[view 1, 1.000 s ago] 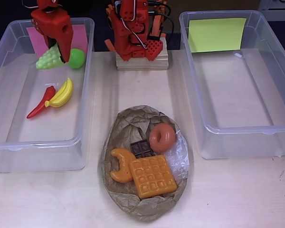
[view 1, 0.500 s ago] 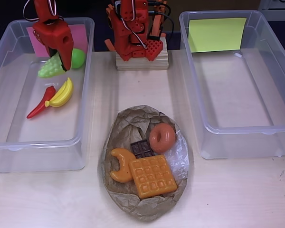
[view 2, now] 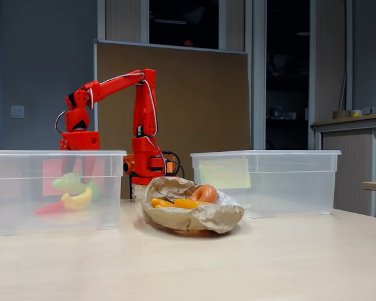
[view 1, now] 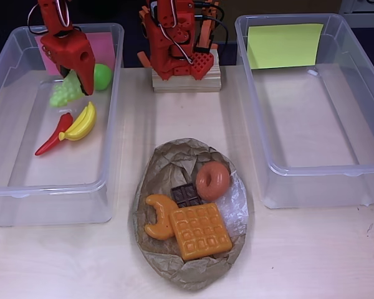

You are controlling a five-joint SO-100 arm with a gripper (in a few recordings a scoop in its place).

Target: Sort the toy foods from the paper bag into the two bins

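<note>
Red hand (view 1: pixel 76 78) holds grapes (view 1: pixel 63 93) inside left bin (view 1: pixel 112 124).

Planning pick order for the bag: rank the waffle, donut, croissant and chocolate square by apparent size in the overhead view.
Largest to smallest, overhead view:
1. Waffle
2. Croissant and donut: too alike to separate, and the waffle hides part of the croissant.
3. Chocolate square: smallest showing, though the donut and waffle overlap it.
</note>
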